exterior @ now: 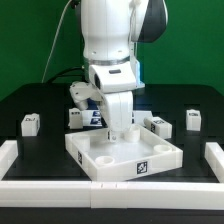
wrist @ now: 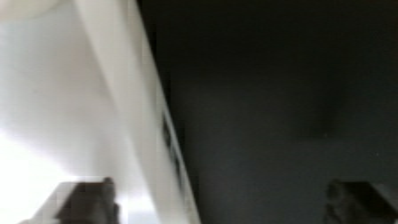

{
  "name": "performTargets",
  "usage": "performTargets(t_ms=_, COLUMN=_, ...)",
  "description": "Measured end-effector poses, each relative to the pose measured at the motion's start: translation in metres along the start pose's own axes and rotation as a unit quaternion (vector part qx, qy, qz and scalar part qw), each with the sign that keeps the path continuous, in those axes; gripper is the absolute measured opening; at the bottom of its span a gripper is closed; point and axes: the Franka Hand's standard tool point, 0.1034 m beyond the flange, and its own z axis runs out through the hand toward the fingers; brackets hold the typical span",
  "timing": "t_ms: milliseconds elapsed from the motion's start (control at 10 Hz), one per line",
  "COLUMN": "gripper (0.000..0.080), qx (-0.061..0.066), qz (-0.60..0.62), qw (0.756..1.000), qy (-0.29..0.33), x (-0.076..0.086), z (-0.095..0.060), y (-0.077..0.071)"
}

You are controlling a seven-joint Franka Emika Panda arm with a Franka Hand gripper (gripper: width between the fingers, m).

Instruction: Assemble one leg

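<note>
The large white square panel [exterior: 125, 152] lies at the front middle of the black table, with a tag on its front wall. My gripper [exterior: 122, 128] hangs low over the panel's far edge. In the wrist view the gripper [wrist: 222, 203] is open: the dark fingertips [wrist: 80, 203] stand wide apart. The blurred white panel wall [wrist: 125, 110] runs between them and nothing is held. Small white legs with tags lie on the table: one far on the exterior view's left [exterior: 30, 124], one next to the arm [exterior: 76, 117], and two on the right [exterior: 158, 123] [exterior: 192, 120].
The marker board [exterior: 93, 121] lies behind the panel, partly hidden by the arm. White rails border the table at the left [exterior: 10, 152], the right [exterior: 214, 154] and the front [exterior: 110, 192]. A cable hangs behind the arm.
</note>
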Motion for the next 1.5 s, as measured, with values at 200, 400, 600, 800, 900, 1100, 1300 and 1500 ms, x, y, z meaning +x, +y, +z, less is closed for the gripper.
performTargets(t_ms=200, gripper=0.0394, qx=0.002, qz=0.003, qw=1.000, qy=0.001, x=-0.0017, z=0.0018, y=-0.0021)
performTargets(t_ms=400, gripper=0.0082, qx=0.002, qz=0.002, qw=1.000, qy=0.001, x=-0.0014, z=0.0018, y=-0.0019)
performTargets(t_ms=600, gripper=0.0067, qx=-0.002, qz=0.005, qw=1.000, qy=0.000, x=-0.0029, z=0.0009, y=-0.0006)
performTargets(t_ms=800, gripper=0.0067, qx=-0.002, qz=0.005, qw=1.000, qy=0.000, x=-0.0031, z=0.0009, y=-0.0006)
performTargets(t_ms=900, gripper=0.0067, qx=-0.002, qz=0.005, qw=1.000, qy=0.000, x=-0.0031, z=0.0009, y=-0.0006)
performTargets(t_ms=1100, gripper=0.0067, qx=-0.002, qz=0.005, qw=1.000, qy=0.000, x=-0.0031, z=0.0009, y=-0.0006)
performTargets(t_ms=1300, gripper=0.0067, qx=-0.003, qz=0.007, qw=1.000, qy=0.000, x=-0.0030, z=0.0008, y=-0.0002)
performTargets(t_ms=1500, gripper=0.0067, qx=-0.006, qz=0.034, qw=0.999, qy=0.001, x=0.0043, z=0.0012, y=0.0061)
